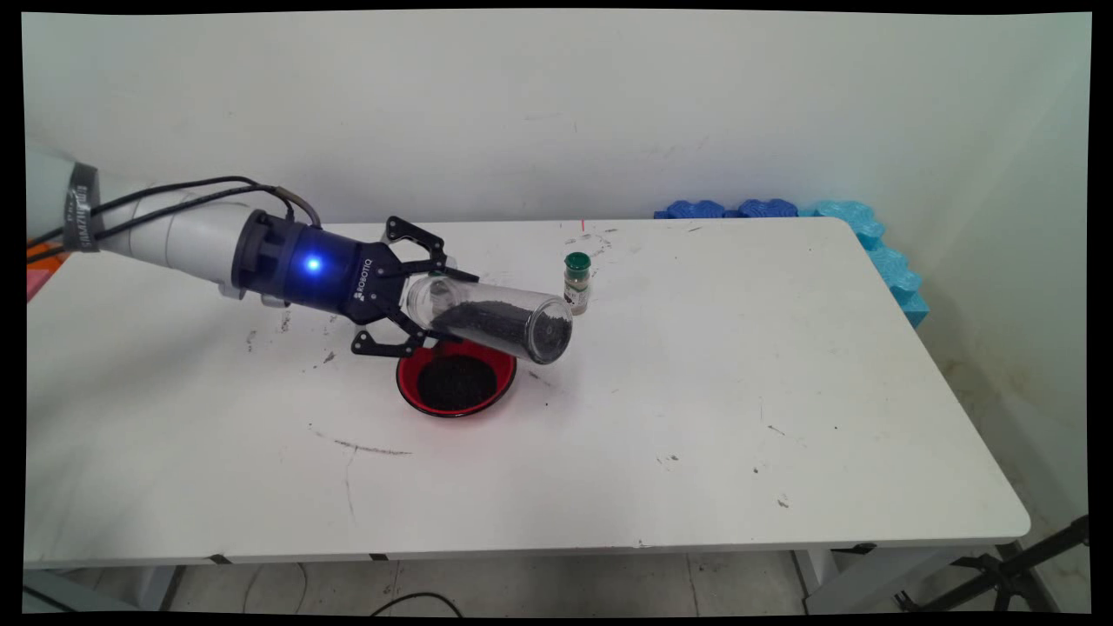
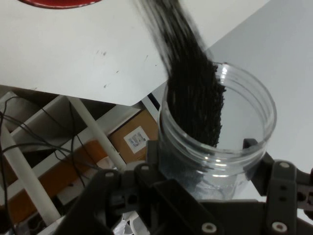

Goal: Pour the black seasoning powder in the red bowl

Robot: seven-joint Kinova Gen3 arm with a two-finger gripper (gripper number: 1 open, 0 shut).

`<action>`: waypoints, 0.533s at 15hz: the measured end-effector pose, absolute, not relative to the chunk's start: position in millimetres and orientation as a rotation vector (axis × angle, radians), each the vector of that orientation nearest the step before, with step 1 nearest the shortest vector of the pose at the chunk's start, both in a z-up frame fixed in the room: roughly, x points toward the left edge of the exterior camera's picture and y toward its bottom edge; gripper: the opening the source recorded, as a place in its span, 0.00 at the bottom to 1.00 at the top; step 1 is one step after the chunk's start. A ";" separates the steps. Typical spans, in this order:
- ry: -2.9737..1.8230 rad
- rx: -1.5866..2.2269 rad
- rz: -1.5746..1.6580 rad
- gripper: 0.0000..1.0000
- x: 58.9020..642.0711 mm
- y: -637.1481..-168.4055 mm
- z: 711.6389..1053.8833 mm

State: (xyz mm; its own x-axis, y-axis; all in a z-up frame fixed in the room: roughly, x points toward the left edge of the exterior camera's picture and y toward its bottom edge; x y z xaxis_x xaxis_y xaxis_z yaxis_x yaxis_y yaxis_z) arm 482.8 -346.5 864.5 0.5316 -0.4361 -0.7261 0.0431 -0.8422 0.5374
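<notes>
The gripper is closed around the mouth end of a clear jar, which lies nearly on its side above the table, its open mouth pointing left. Black grains lie along the lower wall of the jar. Under it, on the table, stands a red bowl with a dark heap of the same grains inside. A small bottle with a green cap stands upright just right of the jar's base, farther back. The hand view looks closely at the jar's open mouth, the grains streaking out over its rim, the bowl's red rim at the top edge, and cardboard boxes under the table, unseen in the main view.
</notes>
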 end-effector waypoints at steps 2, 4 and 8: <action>-0.304 2.273 -1.279 0.00 481.9 -346.7 863.6; -0.294 2.273 -1.282 0.00 481.2 -346.8 863.0; -0.279 2.272 -1.285 0.00 480.0 -347.0 861.6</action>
